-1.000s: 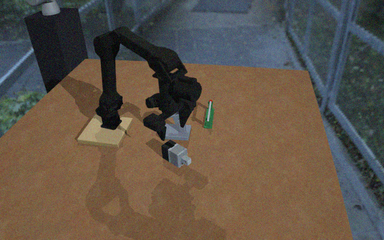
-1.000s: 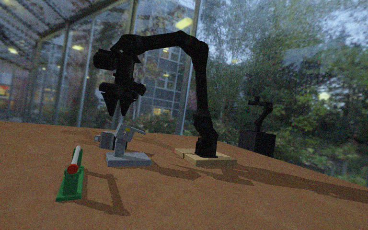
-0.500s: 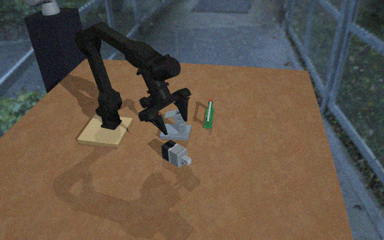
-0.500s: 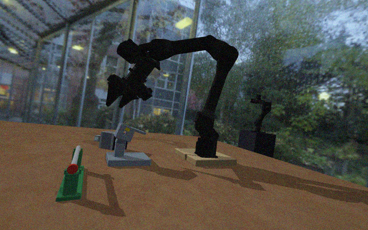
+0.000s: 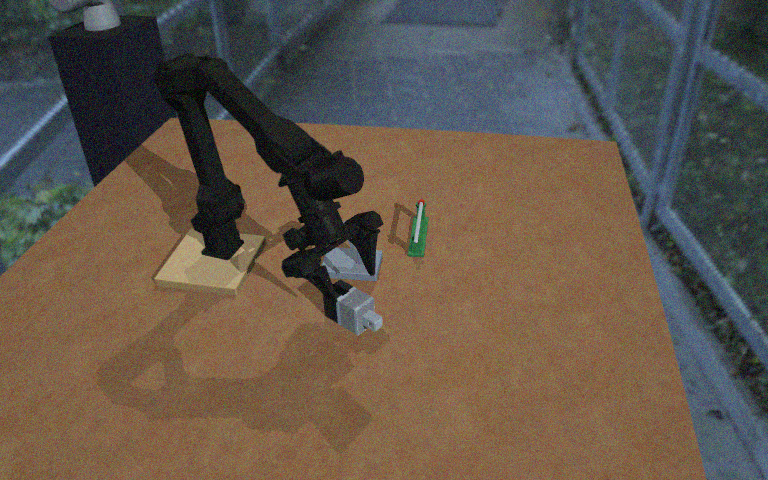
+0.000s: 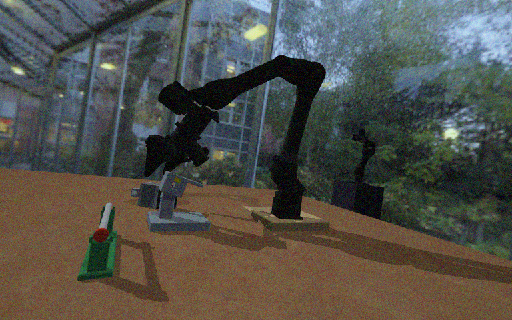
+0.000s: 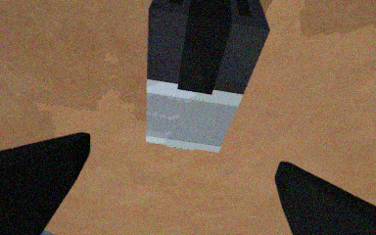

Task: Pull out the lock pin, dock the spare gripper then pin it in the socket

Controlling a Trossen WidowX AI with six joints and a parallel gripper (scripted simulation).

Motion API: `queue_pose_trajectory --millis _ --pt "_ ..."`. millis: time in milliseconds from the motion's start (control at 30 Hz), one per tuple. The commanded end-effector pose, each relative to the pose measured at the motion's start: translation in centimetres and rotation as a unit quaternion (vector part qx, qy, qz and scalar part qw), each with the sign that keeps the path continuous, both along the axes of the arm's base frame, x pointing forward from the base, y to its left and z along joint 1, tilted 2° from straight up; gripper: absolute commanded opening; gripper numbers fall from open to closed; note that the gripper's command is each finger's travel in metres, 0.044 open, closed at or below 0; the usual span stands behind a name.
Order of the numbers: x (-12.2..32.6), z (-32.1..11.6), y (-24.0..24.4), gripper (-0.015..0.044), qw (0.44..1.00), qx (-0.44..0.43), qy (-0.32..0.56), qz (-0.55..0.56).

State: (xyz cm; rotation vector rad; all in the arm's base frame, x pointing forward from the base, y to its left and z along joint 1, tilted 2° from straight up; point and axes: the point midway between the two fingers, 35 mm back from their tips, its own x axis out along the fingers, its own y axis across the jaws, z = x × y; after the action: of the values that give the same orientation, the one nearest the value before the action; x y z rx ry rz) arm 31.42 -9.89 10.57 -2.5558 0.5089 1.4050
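The spare gripper (image 5: 355,311) (image 6: 148,196) (image 7: 191,117), grey with a black end, lies on the table. Its spigot (image 5: 372,321) (image 6: 134,192) points away from the black end and does not show in the wrist view. My gripper (image 5: 353,281) (image 6: 157,174) (image 7: 185,157) is open and empty, tilted above the spare gripper; contact cannot be told. The grey mount (image 5: 368,278) (image 6: 177,222) carries a tilted socket (image 6: 173,185) with a yellow mark; no pin shows in it. The white lock pin (image 5: 419,223) (image 6: 105,219) with its red head rests along the green rack (image 5: 417,249) (image 6: 100,260).
My arm stands on a pale board (image 5: 198,277) (image 6: 302,226) beyond the mount from the rack. The mount stands between the rack and the spare gripper, close to my fingers. A dark pedestal (image 5: 113,84) (image 6: 359,198) stands beyond the table edge.
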Motion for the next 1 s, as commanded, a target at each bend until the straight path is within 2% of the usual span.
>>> queue_pose_trajectory --millis 0,967 --pt "0.2 -0.4 -0.1 0.044 1.0 -0.002 -0.004 -0.001" --pt "0.4 -5.1 -0.2 0.044 1.0 -0.002 -0.004 -0.001"
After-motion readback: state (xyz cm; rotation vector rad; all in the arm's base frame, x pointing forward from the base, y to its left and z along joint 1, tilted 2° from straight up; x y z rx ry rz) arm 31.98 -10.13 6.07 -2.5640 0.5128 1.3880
